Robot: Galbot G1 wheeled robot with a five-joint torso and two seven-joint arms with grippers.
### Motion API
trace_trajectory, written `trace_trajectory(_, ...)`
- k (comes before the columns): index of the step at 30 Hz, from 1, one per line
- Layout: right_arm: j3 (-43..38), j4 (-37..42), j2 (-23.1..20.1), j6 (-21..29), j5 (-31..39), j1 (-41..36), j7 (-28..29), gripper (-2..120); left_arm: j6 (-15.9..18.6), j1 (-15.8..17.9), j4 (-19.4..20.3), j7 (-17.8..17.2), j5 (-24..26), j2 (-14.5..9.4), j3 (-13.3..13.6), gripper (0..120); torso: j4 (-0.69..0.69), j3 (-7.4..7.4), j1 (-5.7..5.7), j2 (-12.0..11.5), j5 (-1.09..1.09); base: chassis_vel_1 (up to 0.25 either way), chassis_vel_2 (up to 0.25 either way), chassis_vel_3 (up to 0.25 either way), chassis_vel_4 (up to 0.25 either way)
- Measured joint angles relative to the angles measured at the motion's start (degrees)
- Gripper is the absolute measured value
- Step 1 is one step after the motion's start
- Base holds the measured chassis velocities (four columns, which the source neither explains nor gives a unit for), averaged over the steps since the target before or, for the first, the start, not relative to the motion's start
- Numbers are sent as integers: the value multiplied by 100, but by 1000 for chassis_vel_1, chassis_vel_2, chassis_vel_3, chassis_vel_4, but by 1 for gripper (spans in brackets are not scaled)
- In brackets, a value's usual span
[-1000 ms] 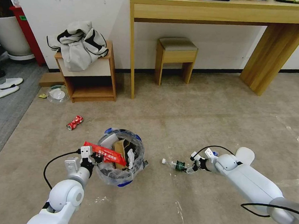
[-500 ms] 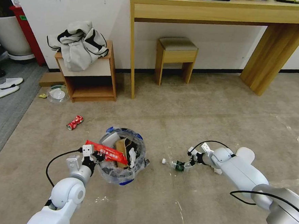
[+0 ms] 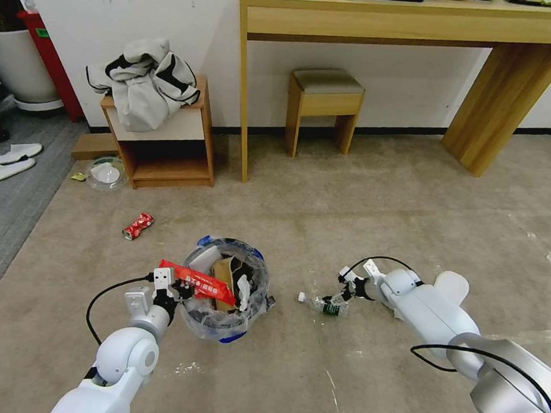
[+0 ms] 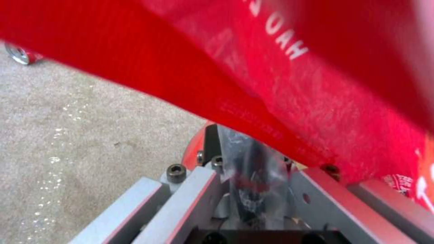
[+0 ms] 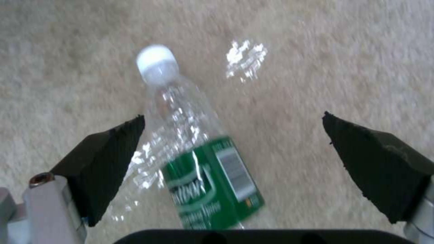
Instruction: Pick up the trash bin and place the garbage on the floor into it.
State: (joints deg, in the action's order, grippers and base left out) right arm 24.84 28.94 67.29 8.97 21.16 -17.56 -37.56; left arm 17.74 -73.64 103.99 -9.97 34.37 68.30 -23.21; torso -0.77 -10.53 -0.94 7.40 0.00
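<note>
The trash bin (image 3: 216, 328), lined with a crinkled clear bag, is in front of me on the beige floor (image 3: 363, 212), holding a brown carton and white scraps. A red snack wrapper (image 3: 198, 283) lies across its rim. My left gripper (image 3: 168, 289) is shut on the near-left rim; the left wrist view shows the bag-covered rim (image 4: 253, 159) pinched in the left gripper (image 4: 255, 183) under the red wrapper (image 4: 280, 67). A green-label clear bottle (image 3: 322, 304) lies right of the bin. My right gripper (image 3: 343, 293) is open astride the bottle (image 5: 203, 169), whose cap points away from the right gripper (image 5: 233, 117).
A crushed red can (image 3: 138, 225) lies on the floor left of the bin, and white slippers (image 3: 8, 161) on the grey carpet far left. A clear dish (image 3: 106, 173), a side cabinet (image 3: 166, 155) with a jacket, a stool (image 3: 325, 103) and a desk (image 3: 414, 27) line the wall.
My right arm has reached leftward, bringing its open gripper over the bottle's body. The bin and left gripper have barely shifted.
</note>
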Motion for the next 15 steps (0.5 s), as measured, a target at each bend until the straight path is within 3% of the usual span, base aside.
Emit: trace_trajectory(15,48,-268,316,-162,-722,115,-76,100,-46,-76,13,39,-29,20,-47,1,2,0,0,0,0,0,0,0,0)
